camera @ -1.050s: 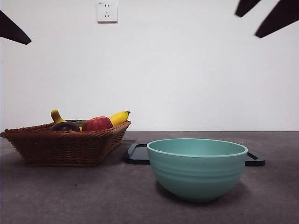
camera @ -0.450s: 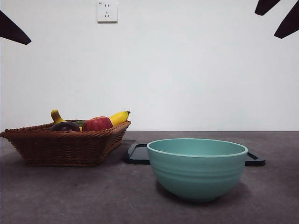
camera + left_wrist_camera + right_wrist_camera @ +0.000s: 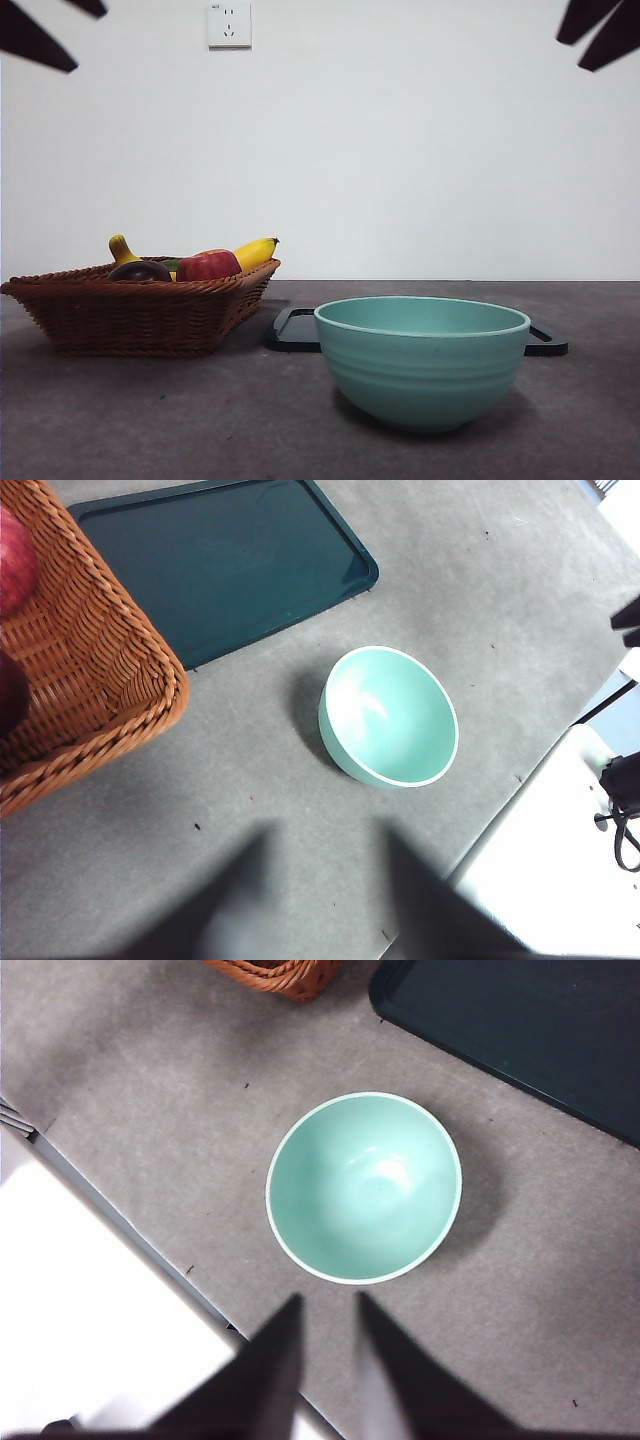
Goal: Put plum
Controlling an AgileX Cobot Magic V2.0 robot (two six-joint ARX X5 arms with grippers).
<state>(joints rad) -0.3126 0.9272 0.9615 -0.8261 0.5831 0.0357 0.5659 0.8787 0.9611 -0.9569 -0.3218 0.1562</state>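
**Plum in basket, both arms raised**

On the grey table surface (image 3: 150, 420), the largest item is the woven brown wicker basket (image 3: 130, 315), standing at the left of the scene. Behind the bowl and right of the basket lies the flat dark rectangular tray (image 3: 295, 335), of which only a low edge shows in the front view; the left wrist view shows its full dark green face (image 3: 220, 565). The smooth mint-green round bowl (image 3: 422, 360) stands nearest the camera, right of centre, in front of the tray and apart from the basket; it is upright.

Inside the basket, the yellow banana (image 3: 255, 250) rises at the far right corner. The red apple-like fruit (image 3: 208, 265) sits beside it. The dark purple-maroon rounded plum (image 3: 140, 270) lies left of the red fruit, partly hidden by the basket rim. A yellow-green stem-shaped piece (image 3: 121, 248) stands behind the plum.

Left gripper (image 3: 325, 880): held high above the table between basket and bowl, jaws apart, holding nothing.

Right gripper (image 3: 328, 1345): held high above the table near the bowl, jaws slightly apart, holding nothing.

A white wall socket (image 3: 229, 25) is mounted on the far wall.
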